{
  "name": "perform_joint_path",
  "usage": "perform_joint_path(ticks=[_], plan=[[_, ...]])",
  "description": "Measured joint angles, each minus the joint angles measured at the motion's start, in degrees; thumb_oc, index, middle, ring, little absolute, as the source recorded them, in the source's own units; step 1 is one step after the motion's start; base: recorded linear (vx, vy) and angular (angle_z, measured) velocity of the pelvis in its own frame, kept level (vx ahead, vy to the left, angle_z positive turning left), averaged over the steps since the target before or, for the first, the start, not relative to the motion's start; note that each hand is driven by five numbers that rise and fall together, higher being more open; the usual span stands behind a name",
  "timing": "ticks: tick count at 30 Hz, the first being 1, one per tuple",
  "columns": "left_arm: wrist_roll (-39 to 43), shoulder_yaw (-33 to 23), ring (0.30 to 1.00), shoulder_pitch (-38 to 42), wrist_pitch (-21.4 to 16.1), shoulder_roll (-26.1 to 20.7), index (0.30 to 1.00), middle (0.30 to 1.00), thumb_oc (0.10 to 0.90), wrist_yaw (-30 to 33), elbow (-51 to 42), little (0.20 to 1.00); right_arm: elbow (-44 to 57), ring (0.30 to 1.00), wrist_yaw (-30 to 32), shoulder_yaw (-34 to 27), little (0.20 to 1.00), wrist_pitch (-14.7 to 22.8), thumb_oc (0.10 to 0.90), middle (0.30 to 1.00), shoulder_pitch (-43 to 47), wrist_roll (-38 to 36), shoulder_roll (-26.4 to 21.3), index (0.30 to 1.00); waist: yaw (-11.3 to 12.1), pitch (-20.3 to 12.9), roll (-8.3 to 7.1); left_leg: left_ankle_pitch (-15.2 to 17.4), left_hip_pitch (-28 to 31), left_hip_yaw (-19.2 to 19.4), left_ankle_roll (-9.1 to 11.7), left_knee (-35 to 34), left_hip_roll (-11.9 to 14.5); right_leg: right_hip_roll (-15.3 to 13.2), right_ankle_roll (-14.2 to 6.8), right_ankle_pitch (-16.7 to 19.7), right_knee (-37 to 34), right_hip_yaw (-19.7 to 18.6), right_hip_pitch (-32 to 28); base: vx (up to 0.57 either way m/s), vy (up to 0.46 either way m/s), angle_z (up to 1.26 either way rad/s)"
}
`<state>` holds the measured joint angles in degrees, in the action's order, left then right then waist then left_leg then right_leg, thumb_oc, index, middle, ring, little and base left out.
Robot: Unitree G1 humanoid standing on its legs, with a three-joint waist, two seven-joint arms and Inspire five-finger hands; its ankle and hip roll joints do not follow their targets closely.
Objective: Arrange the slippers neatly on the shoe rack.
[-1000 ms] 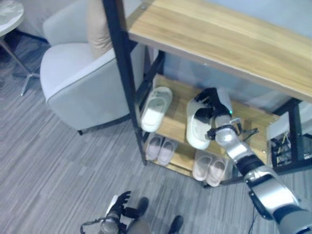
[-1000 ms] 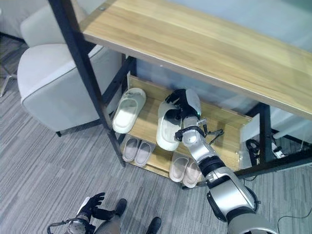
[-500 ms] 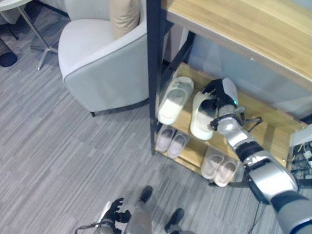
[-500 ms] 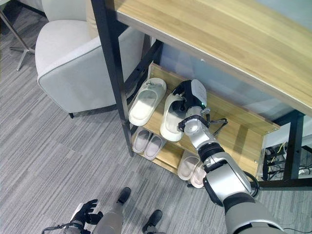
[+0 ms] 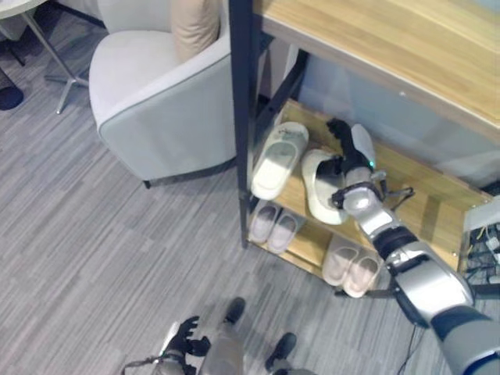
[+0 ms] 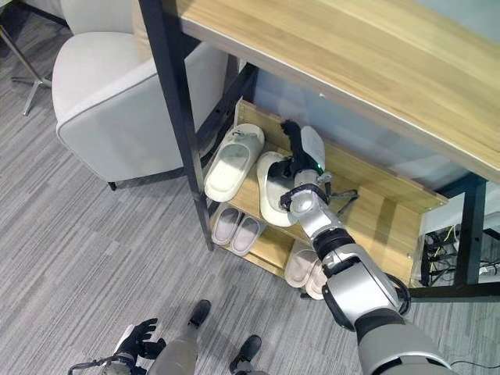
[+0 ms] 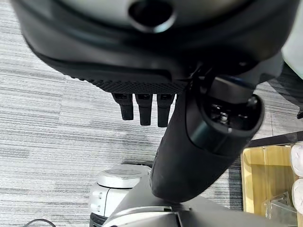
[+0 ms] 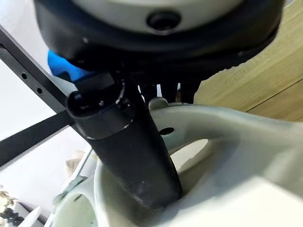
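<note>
A wooden shoe rack (image 5: pixel 437 211) with a black post (image 5: pixel 241 117) stands beside a grey armchair (image 5: pixel 156 101); on its middle shelf two pale slippers (image 5: pixel 279 158) lie side by side, the right hand (image 5: pixel 349 152) with thumb inside one (image 5: pixel 322 187), fingers straight over its strap; two small pairs (image 5: pixel 273 226) sit below; the left hand (image 5: pixel 186 337) hangs relaxed near the floor.

Both eye views look down from above at the shoe rack (image 5: pixel 367 180); each wrist view looks closely along its own hand.
</note>
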<state>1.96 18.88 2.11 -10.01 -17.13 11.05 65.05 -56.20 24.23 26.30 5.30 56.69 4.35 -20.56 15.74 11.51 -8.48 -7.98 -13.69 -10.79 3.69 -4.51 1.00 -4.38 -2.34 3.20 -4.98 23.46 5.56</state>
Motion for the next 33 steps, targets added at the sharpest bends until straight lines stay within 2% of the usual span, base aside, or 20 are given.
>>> perform_joint_path(ticks=[4, 11, 18, 22, 26, 31, 33], plan=[[0.0, -0.1, 0.9, -0.1, 0.0, 0.1, 0.9, 0.9, 0.8, 0.0, 0.1, 0.9, 2.3, 0.9, -0.2, 0.1, 0.9, -0.5, 0.8, 0.9, -0.5, 0.1, 0.0, 0.9, -0.1, 0.0, 0.05, 0.0, 0.4, 1.1, 0.0, 0.0, 0.0, -0.2, -0.2, 0.3, 0.0, -0.9, 0.0, 0.0, 0.006, -0.12], [0.0, -0.7, 0.9, -0.7, 0.2, 0.4, 0.9, 0.9, 0.8, 0.0, 0.0, 0.9, 9.4, 0.9, -0.8, 2.4, 0.9, -0.7, 0.8, 0.9, -1.6, 4.6, 0.1, 0.9, -1.9, -0.2, 0.78, 0.0, 1.3, 2.9, 0.0, 0.0, 0.0, -0.5, -0.3, 1.0, 0.0, -2.9, 0.0, 0.0, -0.003, -0.13], [0.0, -0.7, 0.9, -1.0, 0.1, 0.6, 0.9, 0.9, 0.8, -0.1, -0.3, 0.9, 9.5, 0.9, -1.6, 2.4, 0.9, -0.7, 0.8, 0.9, -2.0, 4.6, 0.2, 0.9, -2.5, -0.6, 1.63, 0.0, 1.6, 3.5, -0.1, 0.0, 0.0, -0.5, -0.3, 1.3, 0.0, -3.5, -0.1, 0.01, -0.003, -0.04], [0.0, -1.1, 0.9, -1.3, 0.4, 1.1, 0.9, 0.9, 0.8, -0.1, -0.3, 0.9, 14.3, 0.9, -2.5, 2.3, 0.9, -0.9, 0.8, 0.9, -4.0, 4.6, -0.1, 0.9, -3.2, -1.0, 2.3, 0.0, 1.9, 4.0, -0.1, 0.0, 0.1, -0.5, -0.2, 1.4, 0.0, -4.0, -0.1, 0.01, -0.007, -0.05], [-0.1, -2.1, 0.9, -1.6, 0.8, 1.8, 0.9, 0.9, 0.8, -0.2, -0.3, 0.9, 21.0, 0.9, -2.7, 2.1, 0.9, -0.9, 0.8, 0.9, -7.4, 4.6, -0.9, 0.9, -3.9, -1.4, 2.92, 0.0, 2.1, 4.1, -0.1, 0.0, 0.1, -0.5, -0.2, 1.5, 0.0, -4.1, -0.3, 0.0, 0.0, 0.0], [-0.1, -3.5, 0.9, -2.6, 1.2, 2.3, 0.9, 0.9, 0.8, -0.2, -0.3, 0.9, 30.0, 0.9, -3.1, 1.3, 0.9, 0.3, 0.8, 0.9, -13.8, 4.6, -1.3, 0.9, -5.0, -1.4, 2.94, 0.1, 2.8, 4.3, -0.2, 0.0, 0.1, -0.5, -0.2, 1.5, 0.0, -4.4, -0.9, 0.0, 0.0, 0.0], [-0.1, -3.5, 0.9, -2.9, 1.2, 2.3, 0.9, 0.9, 0.8, -0.2, -0.3, 0.9, 33.7, 0.9, -3.2, -1.3, 0.9, 0.8, 0.8, 0.9, -18.6, 4.5, -1.1, 0.9, -5.7, -1.6, 3.01, 0.2, 2.9, 4.3, -0.3, 0.0, 0.1, -0.5, -0.2, 1.5, 0.0, -4.4, -1.0, 0.0, 0.0, 0.0]])
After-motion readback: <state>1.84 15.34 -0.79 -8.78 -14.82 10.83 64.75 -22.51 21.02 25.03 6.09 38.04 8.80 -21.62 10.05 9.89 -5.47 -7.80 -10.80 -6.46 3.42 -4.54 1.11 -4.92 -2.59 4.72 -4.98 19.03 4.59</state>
